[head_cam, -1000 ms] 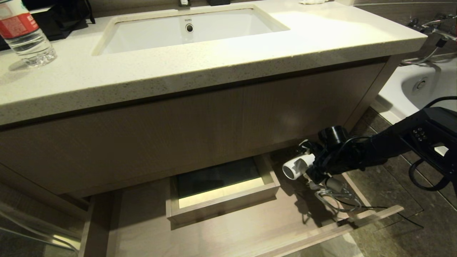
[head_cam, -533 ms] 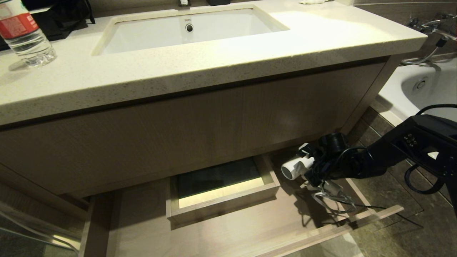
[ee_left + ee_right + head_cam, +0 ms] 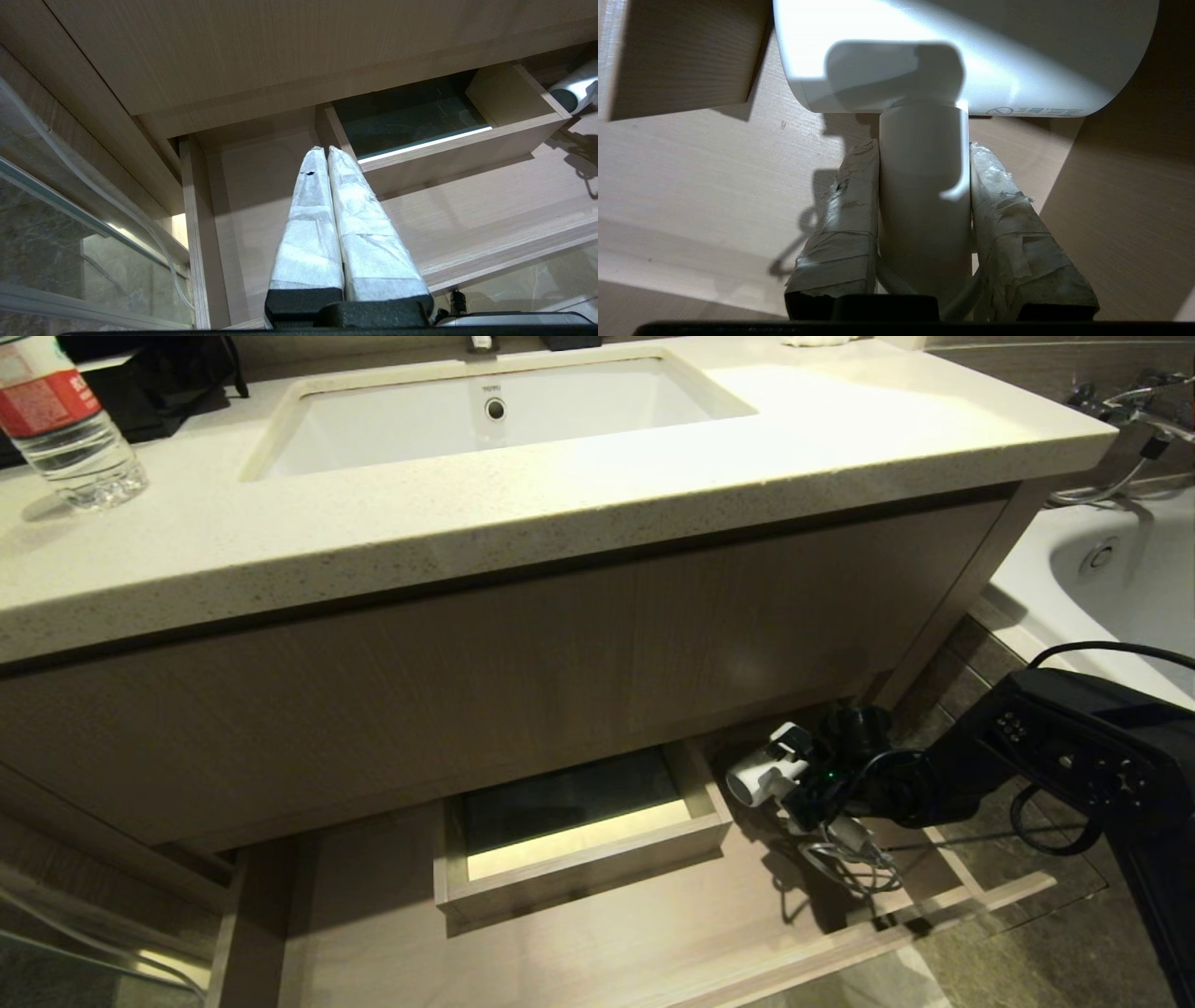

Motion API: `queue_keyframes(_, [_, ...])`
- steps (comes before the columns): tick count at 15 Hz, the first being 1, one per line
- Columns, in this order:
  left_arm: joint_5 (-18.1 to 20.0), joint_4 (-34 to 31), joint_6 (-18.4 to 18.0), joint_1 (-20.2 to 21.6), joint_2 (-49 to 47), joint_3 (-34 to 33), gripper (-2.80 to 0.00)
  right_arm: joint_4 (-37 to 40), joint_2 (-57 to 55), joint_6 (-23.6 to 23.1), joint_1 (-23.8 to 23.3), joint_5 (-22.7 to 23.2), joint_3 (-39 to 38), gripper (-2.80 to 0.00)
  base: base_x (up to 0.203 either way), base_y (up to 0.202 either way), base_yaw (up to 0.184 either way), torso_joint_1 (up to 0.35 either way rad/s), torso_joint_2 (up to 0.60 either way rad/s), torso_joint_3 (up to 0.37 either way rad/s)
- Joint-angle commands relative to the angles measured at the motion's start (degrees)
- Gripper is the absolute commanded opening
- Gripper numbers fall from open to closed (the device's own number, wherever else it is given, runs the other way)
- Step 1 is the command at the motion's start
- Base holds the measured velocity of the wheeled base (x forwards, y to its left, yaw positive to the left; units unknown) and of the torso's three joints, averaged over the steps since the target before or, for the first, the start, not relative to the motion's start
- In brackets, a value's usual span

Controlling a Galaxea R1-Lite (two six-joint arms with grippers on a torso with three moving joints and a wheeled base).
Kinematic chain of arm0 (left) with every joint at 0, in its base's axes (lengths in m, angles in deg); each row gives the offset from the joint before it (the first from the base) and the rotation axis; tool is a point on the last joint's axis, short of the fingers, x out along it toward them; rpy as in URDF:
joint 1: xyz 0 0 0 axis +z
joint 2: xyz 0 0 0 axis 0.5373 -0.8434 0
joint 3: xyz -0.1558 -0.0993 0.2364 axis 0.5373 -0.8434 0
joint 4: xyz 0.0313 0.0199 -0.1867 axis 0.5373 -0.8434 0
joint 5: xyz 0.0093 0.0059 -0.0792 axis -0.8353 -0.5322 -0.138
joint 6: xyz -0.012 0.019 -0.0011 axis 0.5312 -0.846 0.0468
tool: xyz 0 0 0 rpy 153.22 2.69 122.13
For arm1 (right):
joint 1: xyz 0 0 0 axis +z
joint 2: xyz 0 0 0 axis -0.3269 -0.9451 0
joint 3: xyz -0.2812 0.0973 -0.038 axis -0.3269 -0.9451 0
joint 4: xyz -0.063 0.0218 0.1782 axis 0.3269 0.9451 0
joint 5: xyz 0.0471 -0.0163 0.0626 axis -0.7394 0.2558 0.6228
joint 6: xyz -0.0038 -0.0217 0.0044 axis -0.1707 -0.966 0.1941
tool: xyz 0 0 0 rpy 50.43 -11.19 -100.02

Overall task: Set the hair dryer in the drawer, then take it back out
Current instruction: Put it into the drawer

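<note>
Two tape-wrapped fingers (image 3: 840,219) of right hand (image 3: 924,144) gripping smooth white hair dryer (image 3: 962,56), wood-grain drawer (image 3: 579,943) beneath

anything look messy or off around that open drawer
The hair dryer's white cord hangs in a loose tangle below the right gripper, piling onto the drawer floor near its right side. Otherwise nothing looks spilled or damaged.

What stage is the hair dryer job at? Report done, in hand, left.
Done: the drawer stands pulled open. In hand: the right gripper clamps the hair dryer by its handle, above the drawer's right end, not yet set down. Left: lay it inside, release, then take it back out. The left gripper is idle, shut.
</note>
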Motion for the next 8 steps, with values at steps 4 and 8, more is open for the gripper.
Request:
queue_keyframes(4, [0.0, 0.0, 0.0, 0.0, 0.0, 0.0, -2.80, -1.8, -4.2, -0.5, 0.0, 0.1, 0.2, -2.80, 0.000, 0.000, 0.000, 0.000, 0.00, 0.000])
queue_keyframes(8, [0.0, 0.0, 0.0, 0.0, 0.0, 0.0, -2.80, -4.9, -7.0, -0.5, 0.1, 0.0, 1.0, -2.80, 0.000, 0.000, 0.000, 0.000, 0.00, 0.000])
